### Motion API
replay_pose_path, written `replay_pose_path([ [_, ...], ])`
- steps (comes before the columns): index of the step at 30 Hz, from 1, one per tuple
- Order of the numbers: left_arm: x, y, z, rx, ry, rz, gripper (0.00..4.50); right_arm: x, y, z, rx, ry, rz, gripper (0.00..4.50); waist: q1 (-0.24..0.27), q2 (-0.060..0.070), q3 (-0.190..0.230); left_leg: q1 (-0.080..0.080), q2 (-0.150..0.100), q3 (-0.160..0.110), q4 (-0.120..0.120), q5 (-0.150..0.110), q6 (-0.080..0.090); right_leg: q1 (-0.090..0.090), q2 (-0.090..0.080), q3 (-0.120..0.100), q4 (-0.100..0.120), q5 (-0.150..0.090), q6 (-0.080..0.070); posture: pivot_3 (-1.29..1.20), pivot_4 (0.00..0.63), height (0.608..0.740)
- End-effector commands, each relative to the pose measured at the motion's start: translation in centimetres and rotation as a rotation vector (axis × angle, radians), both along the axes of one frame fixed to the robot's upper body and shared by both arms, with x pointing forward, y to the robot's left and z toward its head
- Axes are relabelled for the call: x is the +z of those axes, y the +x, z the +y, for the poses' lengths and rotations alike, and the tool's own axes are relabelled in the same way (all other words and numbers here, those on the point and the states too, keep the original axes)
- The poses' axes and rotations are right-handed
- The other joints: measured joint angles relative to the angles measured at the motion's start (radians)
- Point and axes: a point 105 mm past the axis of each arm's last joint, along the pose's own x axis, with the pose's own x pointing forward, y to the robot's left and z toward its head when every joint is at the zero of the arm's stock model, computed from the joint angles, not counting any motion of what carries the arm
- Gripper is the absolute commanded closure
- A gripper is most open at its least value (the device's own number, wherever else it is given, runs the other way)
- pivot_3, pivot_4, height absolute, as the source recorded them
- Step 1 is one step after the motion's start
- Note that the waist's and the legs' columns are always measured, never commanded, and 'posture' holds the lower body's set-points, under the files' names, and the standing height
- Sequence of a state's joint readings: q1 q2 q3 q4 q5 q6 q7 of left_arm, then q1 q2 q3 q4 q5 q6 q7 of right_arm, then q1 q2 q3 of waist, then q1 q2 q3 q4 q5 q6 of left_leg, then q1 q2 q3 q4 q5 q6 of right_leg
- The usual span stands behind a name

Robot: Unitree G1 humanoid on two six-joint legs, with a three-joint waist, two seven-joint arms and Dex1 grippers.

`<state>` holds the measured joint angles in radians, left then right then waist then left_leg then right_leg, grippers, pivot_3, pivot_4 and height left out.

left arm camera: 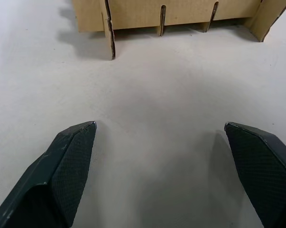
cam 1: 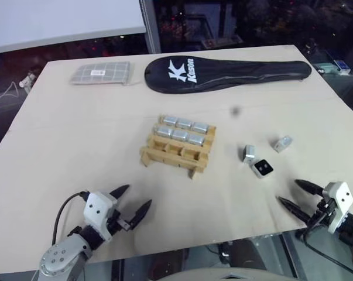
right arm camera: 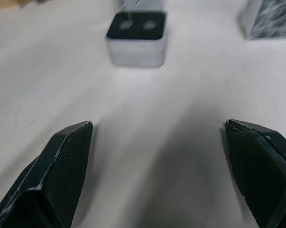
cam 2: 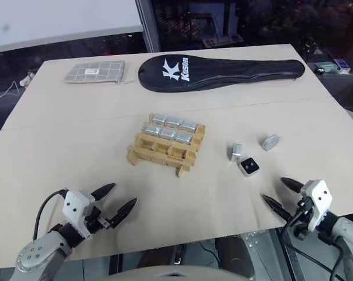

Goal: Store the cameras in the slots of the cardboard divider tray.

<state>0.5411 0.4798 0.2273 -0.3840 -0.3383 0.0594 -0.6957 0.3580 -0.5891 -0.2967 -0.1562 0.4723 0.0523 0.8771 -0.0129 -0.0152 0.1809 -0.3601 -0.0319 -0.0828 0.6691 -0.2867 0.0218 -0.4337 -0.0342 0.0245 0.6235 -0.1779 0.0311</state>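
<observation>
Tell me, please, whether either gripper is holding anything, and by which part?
Nothing is held: the left gripper and right gripper are both open above the table.

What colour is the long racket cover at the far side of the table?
Black with white lettering; the racket cover shows best in the left eye view.

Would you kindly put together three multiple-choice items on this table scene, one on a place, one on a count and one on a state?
1. Where do the loose cameras lie?
A. to the right of the cardboard divider tray
B. on the black racket cover
C. beside the grey gridded packet

2. How many cameras sit in the tray?
A. two
B. six
C. nine

3. How are the two grippers?
A. both shut on cameras
B. one open, one shut
C. both open and empty

Answers:
1. A: three loose cameras lie right of the cardboard divider tray.
2. B: two rows of three fill the far slots.
3. C: the left gripper and right gripper have their fingers spread, holding nothing.
</observation>
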Motion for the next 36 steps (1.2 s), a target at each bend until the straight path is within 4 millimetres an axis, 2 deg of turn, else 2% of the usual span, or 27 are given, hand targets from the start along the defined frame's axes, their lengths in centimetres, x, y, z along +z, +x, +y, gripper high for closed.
replay_pose_path([
  [1, 1.8, 0.3, 0.4, -0.042, 0.033, -0.061, 0.00, 2.7, 1.6, -1.8, -0.054, -0.063, -0.032, 0.07, 0.000, 0.000, 0.000, 0.000, 0.000, 0.000, 0.000, 0.000, 0.000, 0.000, 0.000, 0.000, 0.000, 0.000, 0.000, 0.00, 0.150, 0.740],
  [3, 3.0, 0.6, 0.7, -0.085, 0.033, -0.082, 0.00, 4.2, 2.5, -2.2, -0.022, -0.125, -0.050, 0.07, 0.000, 0.001, 0.001, 0.000, 0.000, 0.001, 0.000, 0.000, 0.000, 0.000, 0.000, 0.000, 0.000, 0.000, 0.000, 0.00, 0.150, 0.740],
  [5, 4.3, 1.2, 1.0, -0.154, 0.014, -0.091, 0.00, 5.6, 3.2, -2.5, 0.075, -0.262, -0.070, 0.07, -0.001, 0.001, 0.001, 0.000, 0.000, 0.003, 0.001, 0.000, 0.000, 0.000, 0.000, 0.000, 0.000, 0.000, 0.000, 0.00, 0.150, 0.740],
  [7, 5.9, 1.3, 0.8, -0.272, -0.033, -0.088, 0.00, 6.8, 4.1, -3.0, 0.195, -0.420, -0.053, 0.07, -0.001, 0.001, 0.001, 0.001, 0.000, 0.005, 0.001, 0.000, 0.000, -0.001, 0.001, -0.002, 0.000, 0.000, 0.000, 0.00, 0.150, 0.740],
  [10, 8.1, 0.8, 0.4, -0.463, -0.044, -0.079, 0.00, 8.9, 5.7, -3.6, 0.305, -0.539, -0.038, 0.07, -0.004, 0.001, 0.001, 0.003, 0.000, 0.005, 0.001, 0.000, 0.000, -0.002, 0.002, -0.004, 0.000, 0.000, 0.000, 0.00, 0.150, 0.740],
  [15, 12.4, 0.0, 1.2, -0.689, 0.049, -0.045, 0.00, 9.9, 9.2, -5.0, 0.463, -0.804, 0.006, 0.07, -0.013, -0.001, 0.004, -0.001, 0.001, 0.007, 0.000, 0.000, 0.000, -0.007, 0.002, -0.002, 0.000, 0.000, -0.001, 0.00, 0.150, 0.740],
  [19, 15.4, -0.2, 1.1, -0.789, 0.143, -0.024, 0.00, 10.3, 12.0, -3.8, 0.582, -0.913, 0.004, 0.07, -0.025, -0.002, 0.007, -0.002, 0.000, 0.009, 0.000, 0.000, 0.000, -0.009, 0.001, -0.001, 0.000, 0.001, 0.000, 0.00, 0.150, 0.740],
  [22, 16.0, 0.0, 0.5, -0.826, 0.210, -0.012, 0.00, 9.6, 13.0, -3.1, 0.671, -0.983, 0.024, 0.07, -0.028, 0.000, 0.011, -0.002, 0.000, 0.009, -0.001, 0.000, 0.000, -0.009, 0.001, 0.000, 0.000, 0.001, -0.001, 0.00, 0.150, 0.740],
  [25, 16.7, 0.5, -0.5, -0.834, 0.205, -0.057, 0.00, 9.1, 13.6, -2.3, 0.725, -1.008, 0.031, 0.07, -0.027, 0.001, 0.012, -0.004, 0.000, 0.009, -0.001, 0.000, 0.000, -0.011, 0.000, -0.001, 0.000, 0.006, -0.001, 0.00, 0.150, 0.740],
  [30, 16.1, 0.3, -1.1, -0.823, 0.198, -0.060, 0.00, 9.6, 14.6, -0.6, 0.802, -1.050, -0.004, 0.07, -0.031, 0.006, 0.015, -0.008, -0.001, 0.009, -0.001, 0.003, -0.005, -0.015, -0.001, 0.001, 0.000, 0.007, -0.002, 0.00, 0.150, 0.740],
  [36, 15.9, 0.4, -1.3, -0.801, 0.195, -0.072, 0.00, 10.3, 15.2, 1.1, 0.874, -1.077, -0.037, 0.07, -0.030, 0.006, 0.015, -0.005, 0.000, 0.011, -0.001, 0.000, -0.001, -0.014, 0.001, 0.003, 0.002, 0.007, -0.003, 0.00, 0.150, 0.740],
])
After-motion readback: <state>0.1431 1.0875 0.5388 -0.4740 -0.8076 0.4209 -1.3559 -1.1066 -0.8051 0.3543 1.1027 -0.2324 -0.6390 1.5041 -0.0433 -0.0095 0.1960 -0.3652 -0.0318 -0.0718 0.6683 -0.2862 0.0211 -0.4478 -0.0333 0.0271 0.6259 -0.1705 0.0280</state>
